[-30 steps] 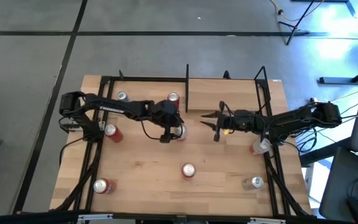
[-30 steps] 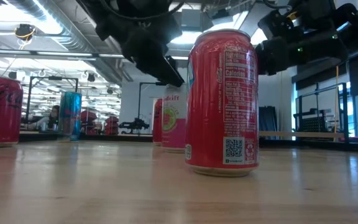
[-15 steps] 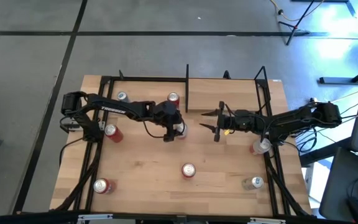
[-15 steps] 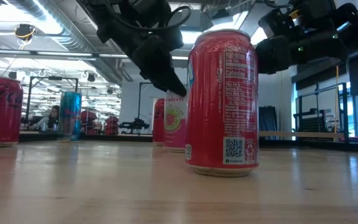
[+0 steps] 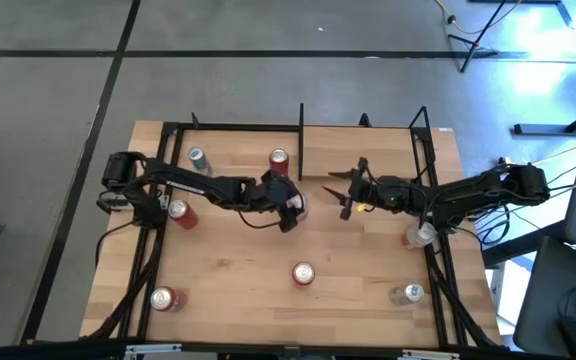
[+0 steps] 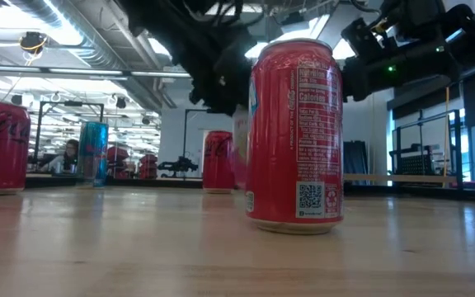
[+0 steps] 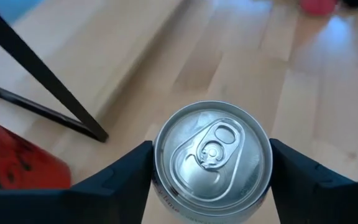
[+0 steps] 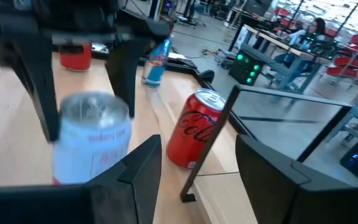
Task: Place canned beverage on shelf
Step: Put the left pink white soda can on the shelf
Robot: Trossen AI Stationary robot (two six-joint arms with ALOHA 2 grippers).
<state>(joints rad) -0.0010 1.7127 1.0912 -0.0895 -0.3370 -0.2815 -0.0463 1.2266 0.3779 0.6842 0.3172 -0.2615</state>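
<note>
Red cans (image 5: 278, 158) flank the gripper (image 7: 211, 163) clasping a silver-topped can (image 7: 212, 154).

cans (image 5: 303, 273): eight | robot arms (image 5: 198, 182): two | shelf (image 5: 358, 150): one | table (image 5: 228, 270): one

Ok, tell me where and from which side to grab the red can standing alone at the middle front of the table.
Grip the red can across its round side wall, near mid-height, coming down from above or level from either side. It stands upright with bare wood all around it, so fingers can straddle its body; the lid offers no hold.
</note>
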